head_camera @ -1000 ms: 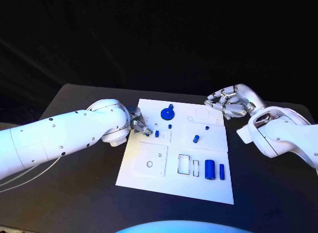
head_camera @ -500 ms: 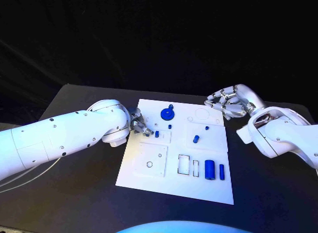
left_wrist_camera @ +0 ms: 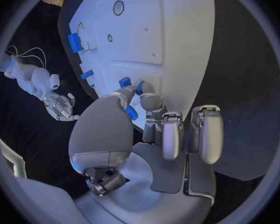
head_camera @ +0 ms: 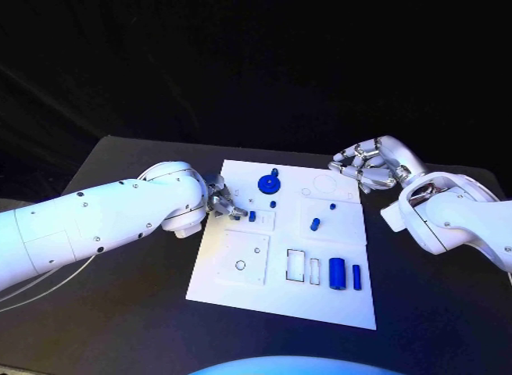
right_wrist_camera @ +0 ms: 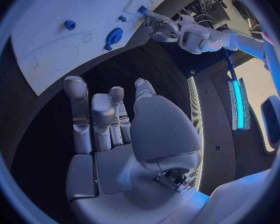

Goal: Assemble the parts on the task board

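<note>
— Anything moving since a second ago?
— Barely; both hands are staying put. The left hand (head_camera: 222,200) is hovering over a small blue block (left_wrist_camera: 125,82) at the board's (head_camera: 256,266) left edge.
— And the right hand (head_camera: 368,162)?
— Hovering off the board's far right corner, fingers loosely curled, holding nothing.
— Parts?
— Nine blue pieces are showing from the head: a ribbed gear (head_camera: 270,183), pegs, two smooth cylinders (head_camera: 338,273). The left wrist view is revealing the block.

White task board (head_camera: 281,269) flat mid-table, small blue parts (head_camera: 337,273) scattered on it, blue gear (head_camera: 270,183) near its far edge.
</note>
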`<move>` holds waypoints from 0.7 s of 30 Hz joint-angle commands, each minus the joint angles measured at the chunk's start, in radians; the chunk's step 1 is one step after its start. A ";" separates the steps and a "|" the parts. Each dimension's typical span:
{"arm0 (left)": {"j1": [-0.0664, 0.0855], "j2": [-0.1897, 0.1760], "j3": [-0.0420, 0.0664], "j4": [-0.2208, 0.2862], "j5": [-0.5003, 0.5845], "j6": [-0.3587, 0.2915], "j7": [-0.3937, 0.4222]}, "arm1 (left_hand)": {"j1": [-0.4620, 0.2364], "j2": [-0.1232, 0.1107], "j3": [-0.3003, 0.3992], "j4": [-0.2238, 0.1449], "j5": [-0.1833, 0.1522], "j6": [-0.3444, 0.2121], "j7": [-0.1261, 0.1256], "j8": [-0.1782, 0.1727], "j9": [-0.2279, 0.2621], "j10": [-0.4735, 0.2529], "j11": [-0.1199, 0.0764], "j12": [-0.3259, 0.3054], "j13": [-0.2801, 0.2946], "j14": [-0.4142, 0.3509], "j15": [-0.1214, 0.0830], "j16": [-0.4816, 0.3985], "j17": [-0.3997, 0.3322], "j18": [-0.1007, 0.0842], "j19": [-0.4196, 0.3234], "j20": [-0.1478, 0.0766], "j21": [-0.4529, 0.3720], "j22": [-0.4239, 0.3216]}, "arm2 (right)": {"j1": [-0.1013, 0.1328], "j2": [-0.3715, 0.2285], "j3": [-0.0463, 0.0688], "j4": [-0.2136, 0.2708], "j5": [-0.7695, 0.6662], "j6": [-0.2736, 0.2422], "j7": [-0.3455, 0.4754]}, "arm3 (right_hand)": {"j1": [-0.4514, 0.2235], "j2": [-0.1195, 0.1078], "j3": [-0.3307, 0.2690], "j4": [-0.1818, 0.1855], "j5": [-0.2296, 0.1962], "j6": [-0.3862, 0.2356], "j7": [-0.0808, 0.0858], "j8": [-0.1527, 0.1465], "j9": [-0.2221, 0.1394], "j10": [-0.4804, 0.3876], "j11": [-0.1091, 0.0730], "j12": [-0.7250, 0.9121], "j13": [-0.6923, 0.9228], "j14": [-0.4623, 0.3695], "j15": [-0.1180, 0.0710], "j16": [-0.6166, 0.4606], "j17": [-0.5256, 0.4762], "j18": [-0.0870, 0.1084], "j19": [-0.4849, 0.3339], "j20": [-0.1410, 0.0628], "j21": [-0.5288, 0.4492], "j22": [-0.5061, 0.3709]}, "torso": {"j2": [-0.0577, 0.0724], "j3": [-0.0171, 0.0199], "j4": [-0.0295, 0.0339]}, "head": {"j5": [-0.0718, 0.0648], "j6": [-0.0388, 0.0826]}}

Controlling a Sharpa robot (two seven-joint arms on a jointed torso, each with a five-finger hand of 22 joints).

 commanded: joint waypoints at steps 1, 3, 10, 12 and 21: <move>-0.002 -0.003 0.004 0.007 0.009 0.002 -0.012 | 0.004 0.010 -0.059 0.018 0.004 -0.003 0.007 -0.007 0.008 -0.010 0.002 -0.007 -0.008 0.102 -0.001 -0.005 0.246 -0.006 0.043 -0.009 -0.005 0.189 | -0.001 0.000 0.000 0.001 -0.010 0.004 0.010 | -0.009 0.007 -0.007 0.000 0.004 -0.009 0.002 0.003 0.001 -0.007 -0.002 0.001 -0.001 0.005 0.001 -0.004 0.000 0.016 0.007 0.000 -0.003 -0.001 | 0.000 -0.0005 -0.0005 | -0.002 0.000; -0.001 -0.005 0.008 0.011 0.010 -0.001 -0.012 | 0.002 0.018 -0.089 0.024 0.003 -0.003 0.010 -0.011 0.012 -0.014 0.003 -0.009 -0.012 0.101 -0.001 -0.007 0.243 -0.006 0.041 -0.010 -0.006 0.187 | -0.001 0.000 0.000 0.000 -0.009 0.003 0.010 | -0.017 0.011 -0.012 0.001 0.001 -0.010 0.002 0.003 0.001 -0.007 -0.002 0.002 -0.002 0.005 0.001 -0.005 0.000 0.016 0.007 0.001 -0.004 -0.001 | 0.000 -0.0004 -0.0003 | -0.002 0.000; 0.005 -0.017 0.022 0.026 0.007 -0.007 -0.011 | 0.006 0.028 -0.110 0.024 0.003 -0.004 0.011 -0.014 0.016 -0.018 0.004 -0.013 -0.018 0.100 0.000 -0.009 0.240 -0.005 0.037 -0.010 -0.009 0.183 | -0.001 0.001 0.000 -0.001 -0.005 0.002 0.012 | -0.055 0.031 -0.030 0.001 -0.025 -0.011 0.003 0.005 0.002 -0.006 -0.001 0.007 -0.003 0.006 0.002 -0.008 0.002 0.016 0.008 0.002 -0.009 0.000 | -0.001 -0.0006 0.0009 | -0.003 0.000; 0.007 -0.019 0.024 0.029 0.006 -0.009 -0.011 | 0.007 0.030 -0.112 0.024 0.004 -0.005 0.011 -0.014 0.017 -0.019 0.004 -0.015 -0.020 0.100 0.000 -0.009 0.238 -0.004 0.036 -0.010 -0.011 0.181 | -0.001 0.001 0.000 -0.002 -0.005 0.001 0.013 | -0.057 0.032 -0.032 0.001 -0.027 -0.011 0.003 0.005 0.002 -0.007 -0.001 0.007 -0.003 0.007 0.002 -0.009 0.002 0.016 0.009 0.002 -0.009 0.001 | -0.001 -0.0007 0.0009 | -0.003 0.000; 0.021 -0.033 0.041 0.049 0.013 -0.065 0.015 | 0.006 0.042 -0.172 0.026 0.003 -0.034 0.026 -0.041 0.014 -0.050 0.016 -0.050 -0.063 0.091 0.009 -0.028 0.206 0.004 0.013 -0.010 -0.029 0.154 | -0.002 0.001 0.000 -0.004 -0.003 0.002 0.017 | -0.082 0.036 -0.052 0.002 -0.045 -0.013 0.003 0.006 0.003 -0.007 0.000 0.011 -0.004 0.007 0.003 -0.012 0.003 0.016 0.010 0.002 -0.014 0.001 | 0.000 -0.0016 -0.0005 | -0.004 0.004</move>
